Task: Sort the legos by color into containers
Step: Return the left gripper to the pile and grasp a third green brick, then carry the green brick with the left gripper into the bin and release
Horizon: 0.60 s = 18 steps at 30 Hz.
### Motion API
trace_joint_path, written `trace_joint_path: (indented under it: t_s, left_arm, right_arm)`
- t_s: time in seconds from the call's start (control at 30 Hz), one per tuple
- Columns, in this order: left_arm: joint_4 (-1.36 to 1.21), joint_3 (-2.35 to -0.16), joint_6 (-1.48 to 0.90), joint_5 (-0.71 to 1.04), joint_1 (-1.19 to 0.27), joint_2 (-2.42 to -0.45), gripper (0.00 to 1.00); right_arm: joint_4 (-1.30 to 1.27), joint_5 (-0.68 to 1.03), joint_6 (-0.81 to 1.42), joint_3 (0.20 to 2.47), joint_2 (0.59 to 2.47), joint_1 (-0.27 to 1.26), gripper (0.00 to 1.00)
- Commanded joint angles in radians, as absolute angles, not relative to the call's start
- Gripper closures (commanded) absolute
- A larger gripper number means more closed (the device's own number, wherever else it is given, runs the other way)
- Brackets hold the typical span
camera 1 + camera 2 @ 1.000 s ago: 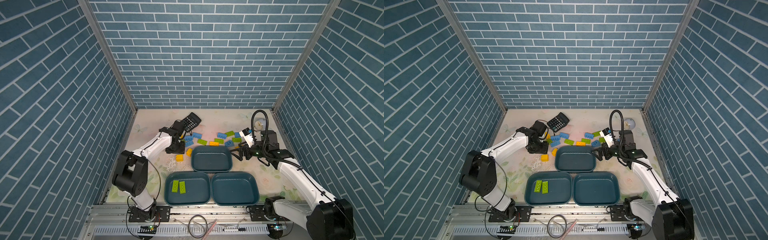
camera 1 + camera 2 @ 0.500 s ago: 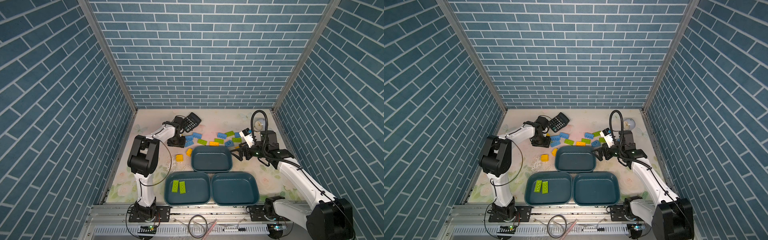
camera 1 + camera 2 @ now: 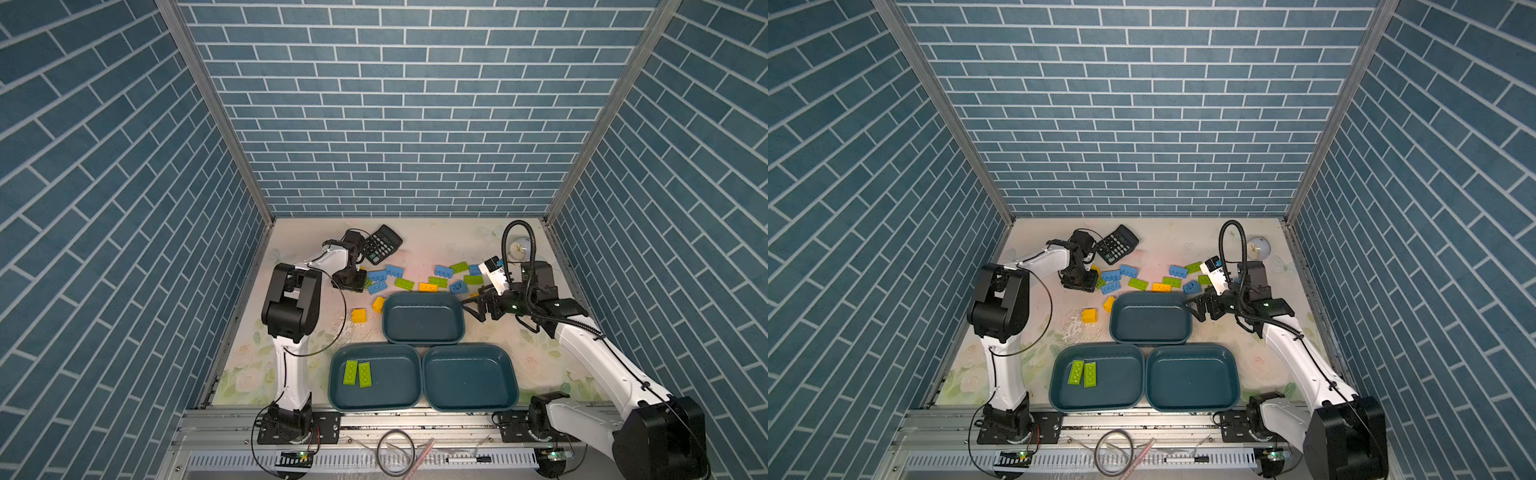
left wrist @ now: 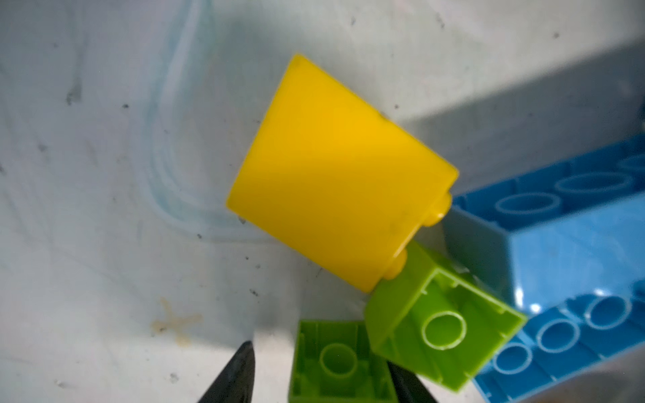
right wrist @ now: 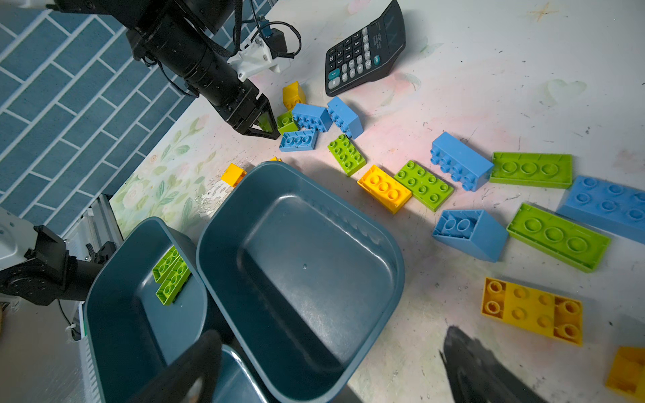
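Several legos in green, blue and yellow lie scattered behind the far container (image 3: pixel 423 320), which is empty. My left gripper (image 3: pixel 351 284) points down at the left end of the scatter. In the left wrist view its jaws (image 4: pixel 317 356) straddle a small green lego (image 4: pixel 338 363) lying studs down, with a gap on one side. A yellow lego (image 4: pixel 335 174) and a tilted green lego (image 4: pixel 443 324) lie just beyond. My right gripper (image 3: pixel 471 309) hangs open and empty by the far container's right edge (image 5: pixel 391 251). The near left container (image 3: pixel 395 382) holds two green legos (image 3: pixel 357 373). The near right container (image 3: pixel 469 382) is empty.
A black calculator (image 3: pixel 380 244) lies at the back, just behind my left wrist. A white ball (image 3: pixel 519 247) sits in the back right corner. Two yellow legos (image 3: pixel 359 315) lie left of the far container. Brick-patterned walls close in both sides and the back.
My left arm has folded upright and carried its gripper over the left end of the scatter, and its jaws have narrowed. The right arm has not moved.
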State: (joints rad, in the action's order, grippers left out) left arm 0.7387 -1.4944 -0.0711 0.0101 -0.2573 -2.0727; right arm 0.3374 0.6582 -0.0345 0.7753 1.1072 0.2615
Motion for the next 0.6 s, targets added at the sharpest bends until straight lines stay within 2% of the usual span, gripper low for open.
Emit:
trace_joint_path:
  t_s: [0.0,0.13,0.2,0.37,0.57]
  left_arm:
    - [0.741,-1.505,-0.043,0.020,-0.244,-2.086,0.52]
    - [0.735,-1.502,-0.036,0.040,-0.238,-2.079,0.66]
    - [0.746,-1.502,-0.037,0.047,-0.236,-2.065,0.69]
    - [0.797,-1.475,-0.074,0.088,-0.239,-1.973,0.70]
    - [0.906,-1.392,-0.142,0.146,-0.293,-1.767,0.69]
  right_arm:
    - [0.360,0.656,-0.070,0.795,1.106,0.259,0.01]
    - [0.361,0.658,-0.072,0.795,1.108,0.257,0.01]
    - [0.361,0.660,-0.072,0.798,1.110,0.259,0.01]
    - [0.362,0.670,-0.072,0.804,1.111,0.259,0.01]
    - [0.350,0.727,-0.051,0.813,1.118,0.258,0.01]
